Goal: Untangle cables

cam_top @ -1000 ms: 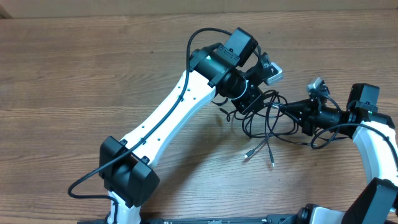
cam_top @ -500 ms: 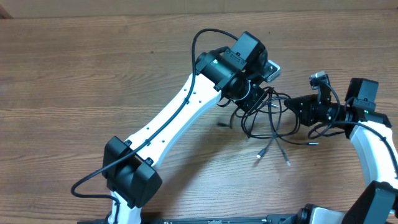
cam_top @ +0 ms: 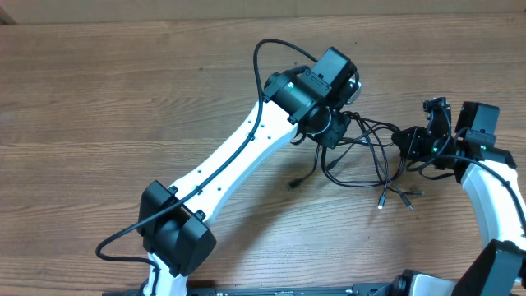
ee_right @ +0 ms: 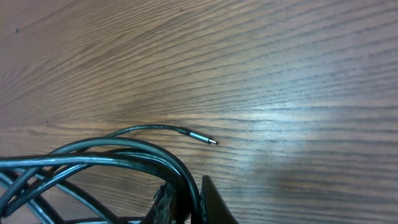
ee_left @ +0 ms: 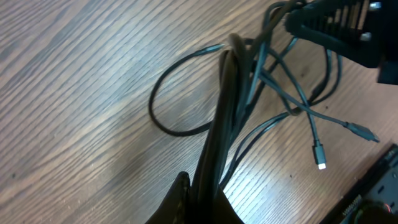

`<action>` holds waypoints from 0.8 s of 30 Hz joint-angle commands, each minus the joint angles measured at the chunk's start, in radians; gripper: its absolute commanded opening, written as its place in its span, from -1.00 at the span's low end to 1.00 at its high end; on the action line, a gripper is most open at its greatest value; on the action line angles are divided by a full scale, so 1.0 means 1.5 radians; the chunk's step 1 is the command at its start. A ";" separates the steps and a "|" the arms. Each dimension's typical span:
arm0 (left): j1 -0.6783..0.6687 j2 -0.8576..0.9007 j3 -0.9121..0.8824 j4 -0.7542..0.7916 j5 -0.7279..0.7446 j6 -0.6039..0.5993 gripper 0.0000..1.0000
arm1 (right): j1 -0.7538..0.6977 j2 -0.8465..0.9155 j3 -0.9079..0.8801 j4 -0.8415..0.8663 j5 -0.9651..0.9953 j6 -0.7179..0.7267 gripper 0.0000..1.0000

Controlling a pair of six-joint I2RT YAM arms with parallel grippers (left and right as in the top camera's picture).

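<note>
The cables [cam_top: 362, 154] are thin black wires bunched between my two grippers at the table's right. My left gripper [cam_top: 336, 134] is shut on a bundle of their strands [ee_left: 227, 118], which run up from its fingertips [ee_left: 200, 190]. My right gripper [cam_top: 405, 141] is shut on other strands [ee_right: 93, 154] that arch over its fingers [ee_right: 211, 199]. Loose ends with small plugs [cam_top: 383, 202] hang toward the table's front, and one plug [ee_left: 320, 163] shows a bright tip. Another plug [ee_right: 202, 138] lies on the wood. A loop [ee_left: 163, 121] rests on the table.
The wooden table [cam_top: 123, 107] stretches bare to the left and back. The left arm's white link [cam_top: 234, 160] crosses the middle diagonally. The right arm's base [cam_top: 501, 189] stands at the right edge. A dark rail [ee_left: 373, 186] runs along the front edge.
The right gripper has shifted to the right, the left one slightly left and back. The bundle has come along with the right one, and its loose plug ends have swung to the right.
</note>
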 commanded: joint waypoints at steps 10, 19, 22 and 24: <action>0.028 -0.023 0.019 -0.034 -0.199 -0.220 -0.92 | -0.030 0.006 0.009 0.012 0.251 0.106 -0.92; 0.028 -0.023 0.019 -0.035 -0.249 -0.329 -0.91 | -0.030 0.006 0.009 0.011 0.263 0.128 -0.92; 0.028 -0.023 0.019 -0.033 -0.252 -0.331 -0.92 | -0.030 0.006 0.009 0.010 0.268 0.128 -0.92; 0.028 -0.023 0.019 -0.033 -0.251 -0.331 -0.91 | -0.030 0.006 0.009 0.011 0.268 0.128 -0.92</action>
